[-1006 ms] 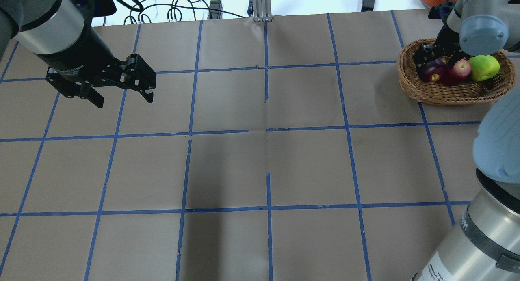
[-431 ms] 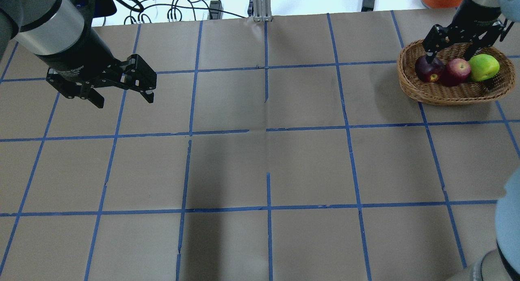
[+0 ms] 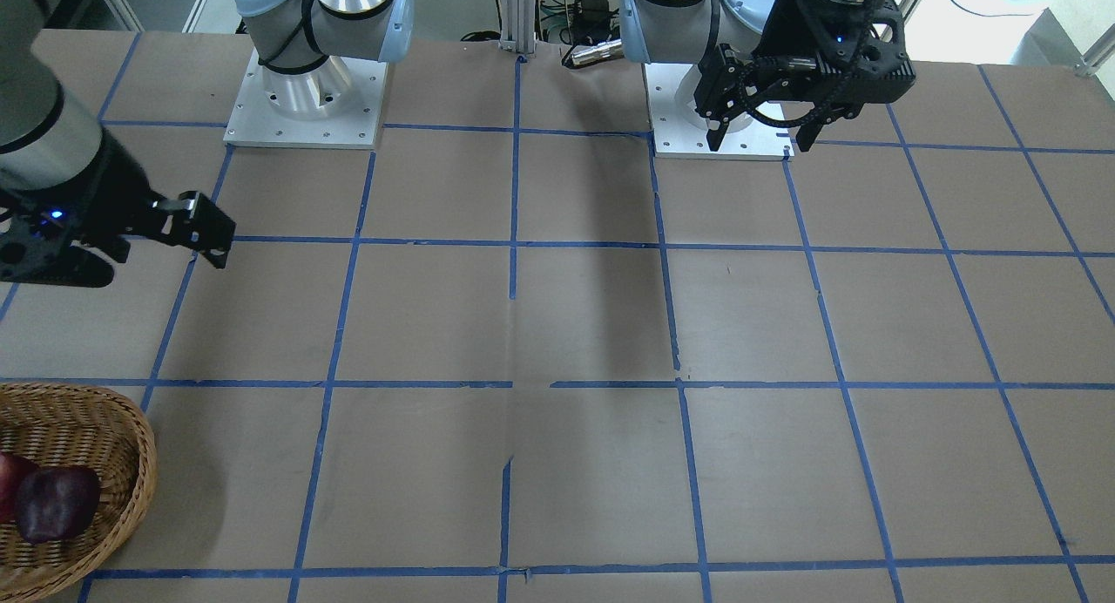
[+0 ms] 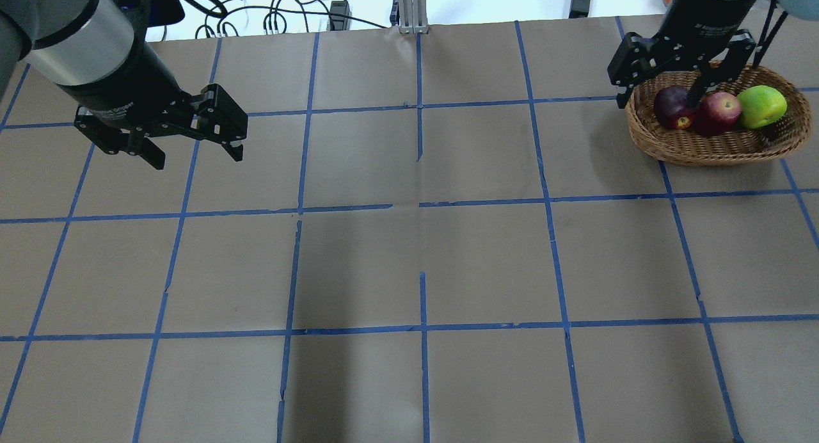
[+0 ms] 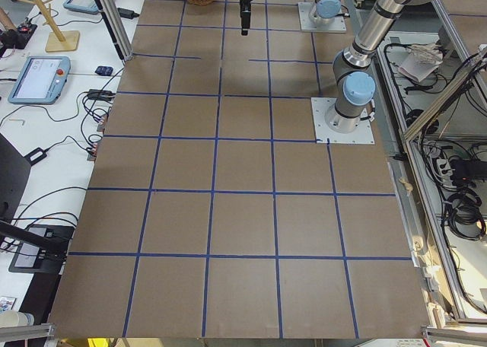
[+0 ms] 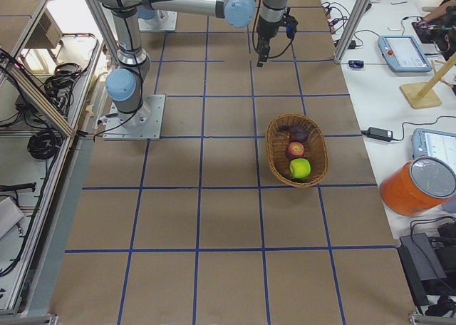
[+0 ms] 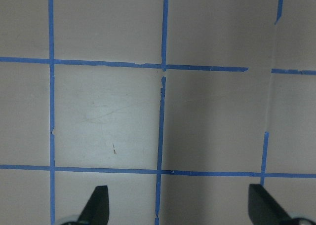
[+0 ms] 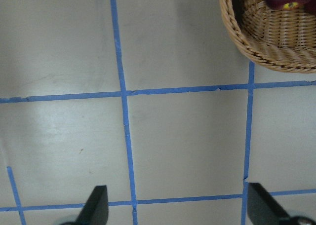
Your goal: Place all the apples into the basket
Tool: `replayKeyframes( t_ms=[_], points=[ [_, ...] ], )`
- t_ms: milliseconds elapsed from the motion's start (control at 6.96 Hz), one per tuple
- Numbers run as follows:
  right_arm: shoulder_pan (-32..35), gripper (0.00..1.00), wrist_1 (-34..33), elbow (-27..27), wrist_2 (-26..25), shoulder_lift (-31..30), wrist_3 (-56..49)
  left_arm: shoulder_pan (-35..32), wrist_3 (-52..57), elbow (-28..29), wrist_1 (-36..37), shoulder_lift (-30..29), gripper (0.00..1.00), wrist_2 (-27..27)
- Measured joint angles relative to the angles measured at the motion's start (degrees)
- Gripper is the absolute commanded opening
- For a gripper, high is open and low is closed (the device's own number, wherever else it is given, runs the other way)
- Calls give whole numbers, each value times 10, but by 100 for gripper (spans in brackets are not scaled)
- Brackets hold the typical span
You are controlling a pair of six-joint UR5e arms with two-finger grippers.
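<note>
All three apples lay in the basket (image 4: 710, 150): the green apple (image 4: 761, 107), the red apple (image 4: 723, 107) and the dark apple (image 4: 672, 107). The right jaws hung wide open and empty beside the basket. The left jaws, equally open and empty, were well apart from it. By my judgement, nothing was left to do.

The worktop (image 4: 486, 257) is covered in brown paper and marked into squares by a grid of blue tape (image 4: 422, 203). A wicker basket (image 4: 704, 150) rests on it near the far right corner, over a crossing of tape lines. Two metal base plates (image 3: 253, 132) sit at the robot's edge.
</note>
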Motion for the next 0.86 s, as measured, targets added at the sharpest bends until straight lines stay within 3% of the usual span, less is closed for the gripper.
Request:
replayKeyframes(
  t_ms=[431, 862],
  points=[
    [54, 100, 18, 48, -1, -64, 79, -2, 0, -1, -2, 1, 100, 1],
    [49, 100, 35, 75, 14, -90, 79, -3, -1, -1, -2, 1, 100, 1]
  ],
)
